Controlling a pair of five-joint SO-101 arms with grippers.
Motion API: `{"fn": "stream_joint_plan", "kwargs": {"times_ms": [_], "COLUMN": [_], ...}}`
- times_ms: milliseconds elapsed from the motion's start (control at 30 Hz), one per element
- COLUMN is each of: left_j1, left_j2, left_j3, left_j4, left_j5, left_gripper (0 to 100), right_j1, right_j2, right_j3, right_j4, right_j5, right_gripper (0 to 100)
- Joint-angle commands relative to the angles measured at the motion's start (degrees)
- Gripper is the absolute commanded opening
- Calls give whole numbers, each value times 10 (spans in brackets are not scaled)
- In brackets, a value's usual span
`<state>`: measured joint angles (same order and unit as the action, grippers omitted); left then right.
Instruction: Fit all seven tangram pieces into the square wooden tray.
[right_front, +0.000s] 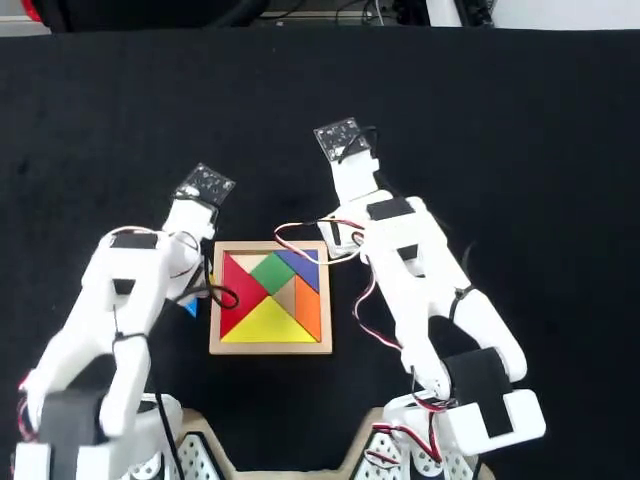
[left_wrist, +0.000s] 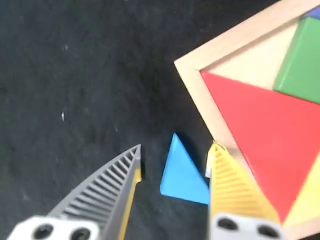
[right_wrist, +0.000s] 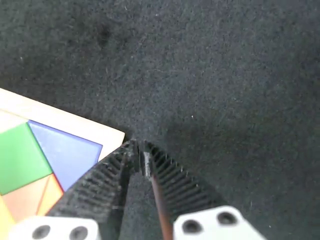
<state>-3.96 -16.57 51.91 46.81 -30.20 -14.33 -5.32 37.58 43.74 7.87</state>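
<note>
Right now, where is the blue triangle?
Left wrist view: the blue triangle lies on the cloth between the open jaws of the left gripper, beside the tray.

Surface: you have a black cloth (right_front: 540, 130) spread over the tabletop.
Far edge: you see dark cables (right_front: 340, 10), a red object (right_front: 30, 10), and a white surface (right_front: 570, 12).

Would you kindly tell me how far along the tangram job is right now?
Done: the red piece, yellow piece, green piece and orange piece sit in the tray. In hand: the left gripper, fingers open, straddles the blue triangle on the cloth beside the tray, not yet gripped. Left: fitting it into the bare gap beside the red piece. The right gripper is shut by the tray's corner.
</note>
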Motion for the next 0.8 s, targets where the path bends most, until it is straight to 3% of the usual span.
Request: {"fn": "stream_joint_plan", "kwargs": {"times_ms": [0,400,633,767], "left_j1": [-16,-140,-205,-204], "left_j2": [74,166,162,100], "left_j3": [-74,-167,-145,-171], "left_j4": [-10,-11,23,31], "left_j5": [-33,-85,-173,-146], "left_gripper": [215,213,213,216], "right_j1": [6,6,6,6], "right_j2": [-29,-29,-29,-29], "right_j3": [-2,-2,-2,-2], "right_j4": [-11,-11,-11,-11], "right_j5": [4,4,5,5], "right_gripper": [12,12,12,14]}}
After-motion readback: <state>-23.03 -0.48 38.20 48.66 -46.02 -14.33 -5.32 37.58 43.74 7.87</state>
